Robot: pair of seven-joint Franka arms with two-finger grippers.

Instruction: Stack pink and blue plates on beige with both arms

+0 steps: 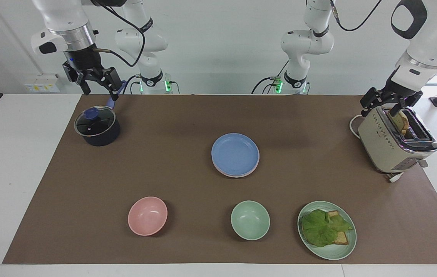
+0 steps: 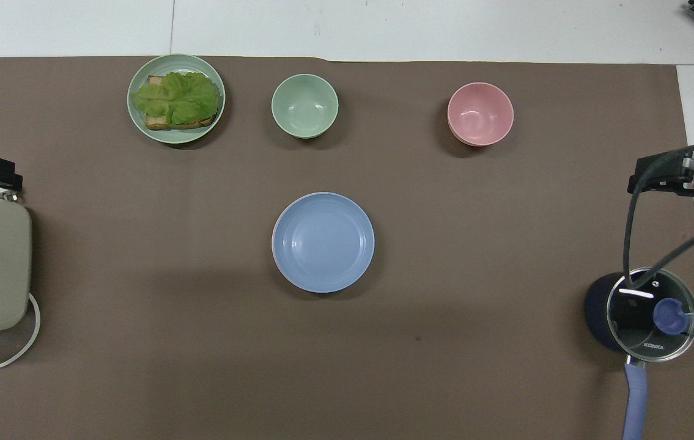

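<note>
Squarely level, blue plate (image 1: 235, 154) face-up, round, atop pink (image 1: 237, 175) rim

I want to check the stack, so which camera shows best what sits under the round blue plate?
The facing view: beneath the round glossy blue plate, a pale pink rim peeks out along its edge. The overhead view shows the blue plate covering nearly everything, leaving only a thin pink sliver.
</note>
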